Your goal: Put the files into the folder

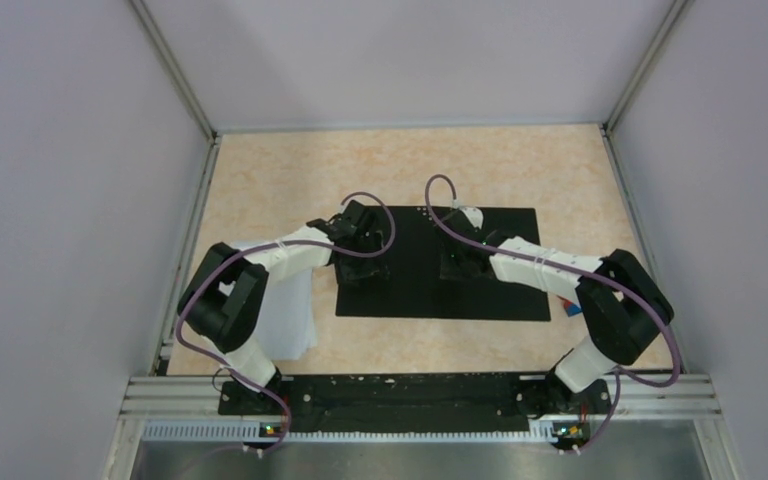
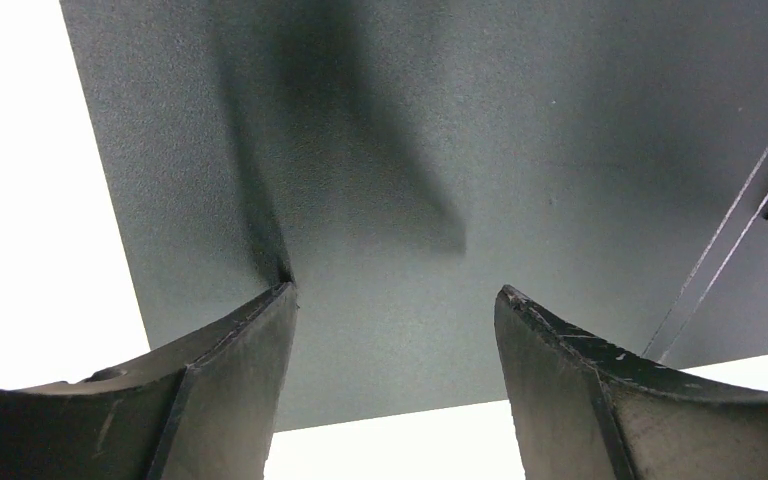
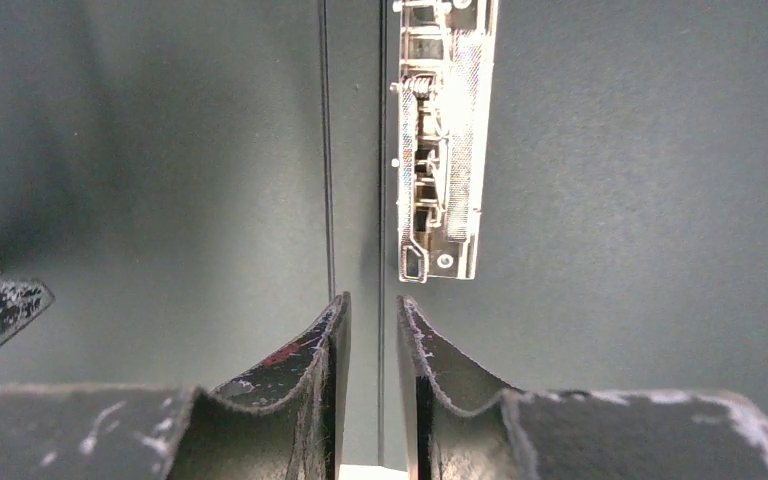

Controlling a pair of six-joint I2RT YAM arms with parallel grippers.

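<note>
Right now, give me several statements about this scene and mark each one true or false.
1. The folder lies open, black inside up. True.
2. The files are inside the folder. False: they lie on the table to its left, partly under the left arm.
3. The left jaws stand wide apart above the folder. True.
4. The metal clip holds paper. False: it is bare.
5. The right jaws grip the files. False: nothing is between them.

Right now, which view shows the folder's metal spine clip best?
The right wrist view: the metal spine clip lies close and sharp on the open folder. The left wrist view catches only a sliver at its edge; the top external view does not show it.
</note>
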